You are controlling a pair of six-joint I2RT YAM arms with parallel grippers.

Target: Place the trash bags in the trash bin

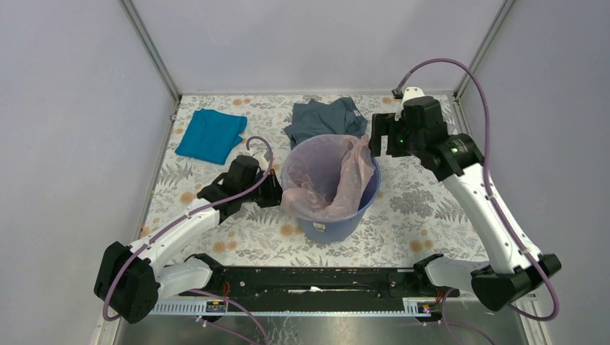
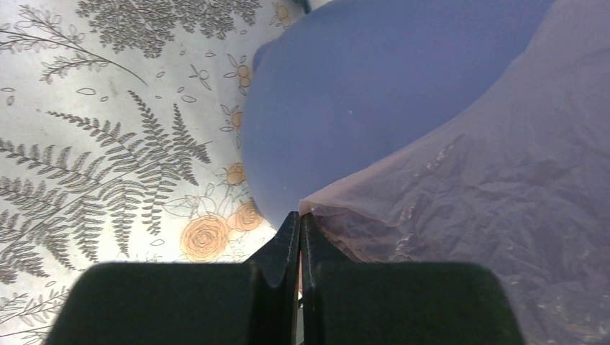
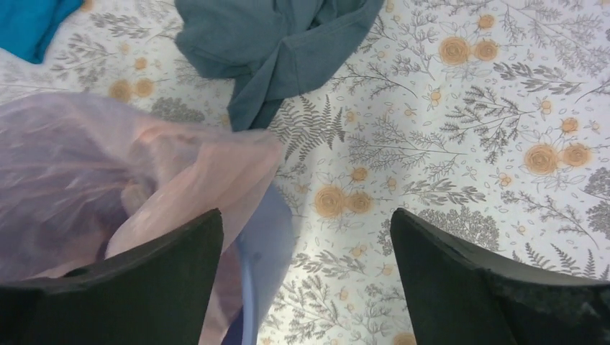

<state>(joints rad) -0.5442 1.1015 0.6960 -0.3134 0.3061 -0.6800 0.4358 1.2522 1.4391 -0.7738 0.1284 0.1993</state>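
The trash bin (image 1: pixel 347 221), a round blue-violet bucket, stands at the middle of the table. The pale pink trash bag (image 1: pixel 332 178) lines its inside and drapes over the rim on the left and right. My left gripper (image 1: pixel 278 189) is at the bin's left side. In the left wrist view it (image 2: pixel 300 215) is shut, with the bag's (image 2: pixel 489 187) edge pinched at its tips against the bin's wall (image 2: pixel 360 93). My right gripper (image 1: pixel 374 144) hangs above the bin's back right rim. It (image 3: pixel 305 213) is open and holds nothing, with the bag (image 3: pixel 86 165) and the rim (image 3: pixel 266 244) beside its left finger.
A grey-blue cloth garment (image 1: pixel 327 118) lies crumpled just behind the bin, to the left of the right wrist (image 3: pixel 273 43). A teal cloth (image 1: pixel 211 135) lies at the back left. The floral table cover (image 1: pixel 424 208) is bounded by grey walls at the back and both sides.
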